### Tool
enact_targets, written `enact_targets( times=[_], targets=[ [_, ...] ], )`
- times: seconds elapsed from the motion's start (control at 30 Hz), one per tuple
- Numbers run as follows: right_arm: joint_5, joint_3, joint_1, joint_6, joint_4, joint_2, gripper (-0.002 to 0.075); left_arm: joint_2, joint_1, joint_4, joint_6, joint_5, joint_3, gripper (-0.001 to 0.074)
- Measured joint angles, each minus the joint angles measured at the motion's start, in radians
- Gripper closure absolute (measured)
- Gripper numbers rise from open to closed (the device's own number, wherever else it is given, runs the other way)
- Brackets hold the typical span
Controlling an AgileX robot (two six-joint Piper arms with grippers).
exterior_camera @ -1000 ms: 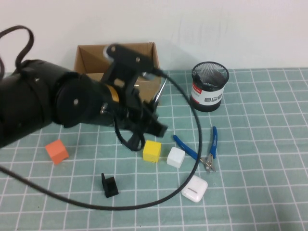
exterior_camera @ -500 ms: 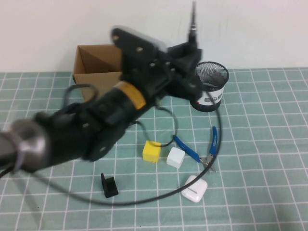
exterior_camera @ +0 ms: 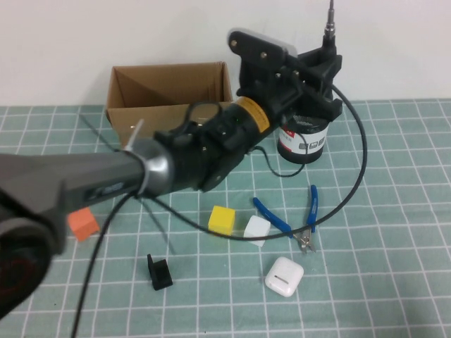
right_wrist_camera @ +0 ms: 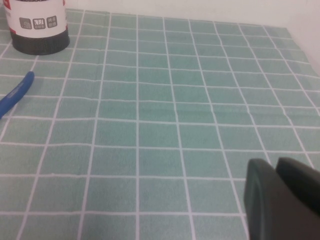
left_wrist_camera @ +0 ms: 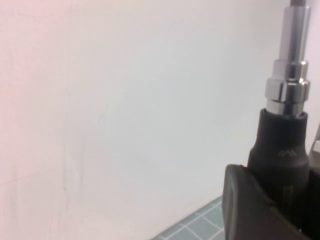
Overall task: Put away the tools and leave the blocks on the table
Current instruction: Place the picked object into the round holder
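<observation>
The left gripper (exterior_camera: 318, 67) is clamping the screwdriver (exterior_camera: 328, 24) by its black handle, metal shaft pointing up, above the mesh cup (exterior_camera: 301, 137). To do this well, it should be lowering straight before releasing. The right gripper (right_wrist_camera: 280, 200), jaws together, is hovering over bare table (right_wrist_camera: 165, 115); the pliers (exterior_camera: 292, 222) are lying well below the left jaws.

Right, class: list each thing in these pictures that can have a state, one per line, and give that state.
left gripper: raised above the mesh cup, shut on the screwdriver
screwdriver: held upright, metal shaft pointing up
right gripper: low over bare table, shut, empty
mesh cup: upright
cardboard box: open at the top
pliers: lying flat on the table, handles spread
white case: closed, lying flat
</observation>
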Motion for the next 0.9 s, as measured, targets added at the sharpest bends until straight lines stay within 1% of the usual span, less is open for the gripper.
enact_targets(
  times=[0.2,0.37,0.6,0.9],
  targets=[
    [0.000,0.000,0.000,0.000,0.000,0.000,0.0733,0.104,0.002,0.000,0.000,0.042,-0.130,0.0558],
    [0.000,0.000,0.000,0.000,0.000,0.000,0.0733,0.166,0.002,0.000,0.002,0.075,-0.194,0.0558],
    [0.000,0.000,0.000,0.000,0.000,0.000,0.0733,0.202,0.008,-0.005,0.005,0.081,-0.211,0.0558],
    [0.000,0.000,0.000,0.000,0.000,0.000,0.0733,0.222,0.022,-0.081,0.086,0.087,-0.230,0.0558]
  ],
)
